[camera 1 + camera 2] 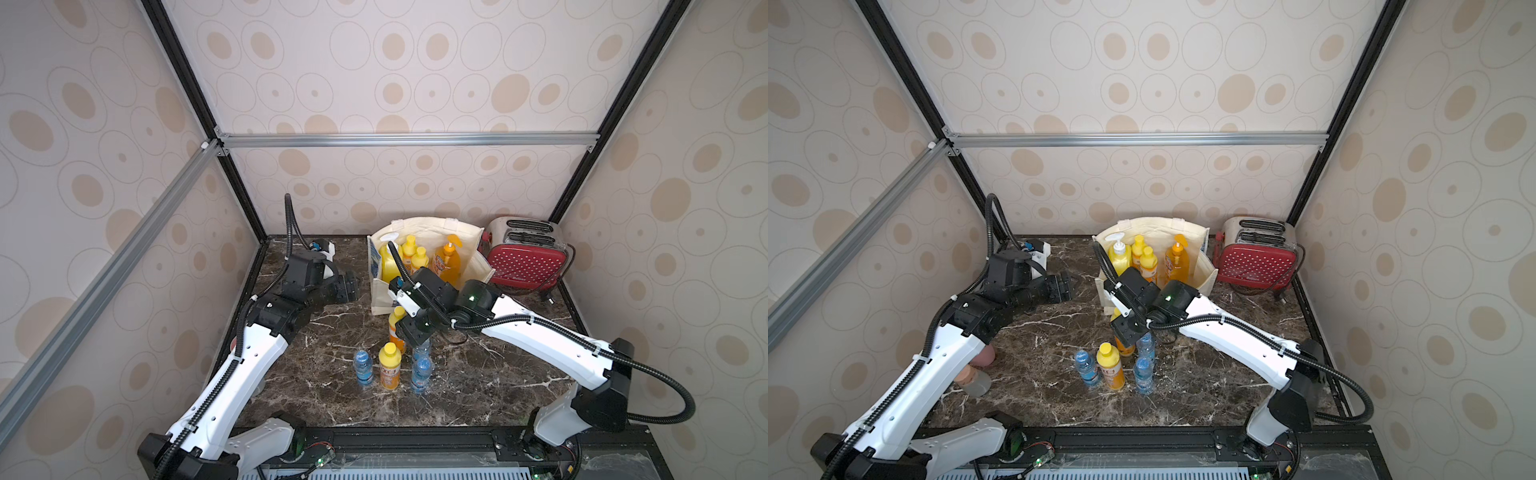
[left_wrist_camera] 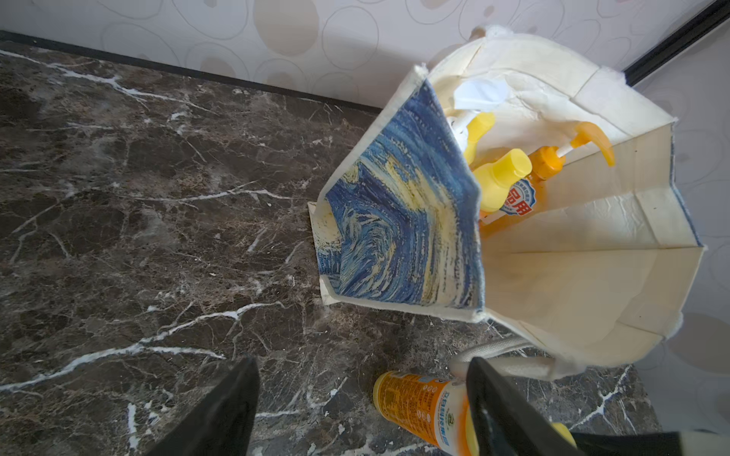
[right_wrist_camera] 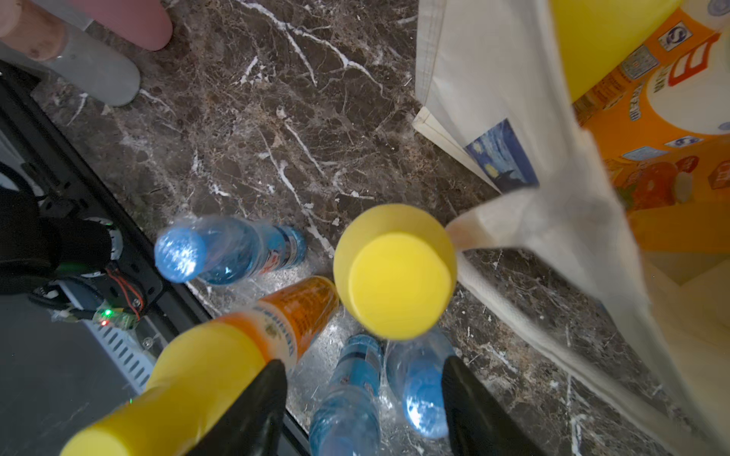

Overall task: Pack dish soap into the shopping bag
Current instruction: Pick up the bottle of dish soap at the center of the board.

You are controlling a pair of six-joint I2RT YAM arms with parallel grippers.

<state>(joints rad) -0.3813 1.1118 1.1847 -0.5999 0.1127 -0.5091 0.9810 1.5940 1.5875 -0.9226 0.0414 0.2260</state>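
The shopping bag [image 1: 436, 226] is stood at 12 o'clock with four dish soap bottles [image 1: 448, 262] inside. Two small yellow-capped bottles [image 1: 390, 368] are left at its 6 o'clock among water bottles [image 1: 363, 368]. The right gripper [image 3: 359, 367] is held spread and empty above one, seemingly for grasping. The left gripper [image 2: 361, 367], likewise spread, is parked at the bag's 9 o'clock.

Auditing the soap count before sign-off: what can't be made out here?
- Small soap bottle nearest the shopping bag: partly under the right arm, both top views.
- Packed bottles' lower halves: hidden by the bag wall, top views.
- Pink and grey objects: partly under the left arm, top view; unidentifiable.
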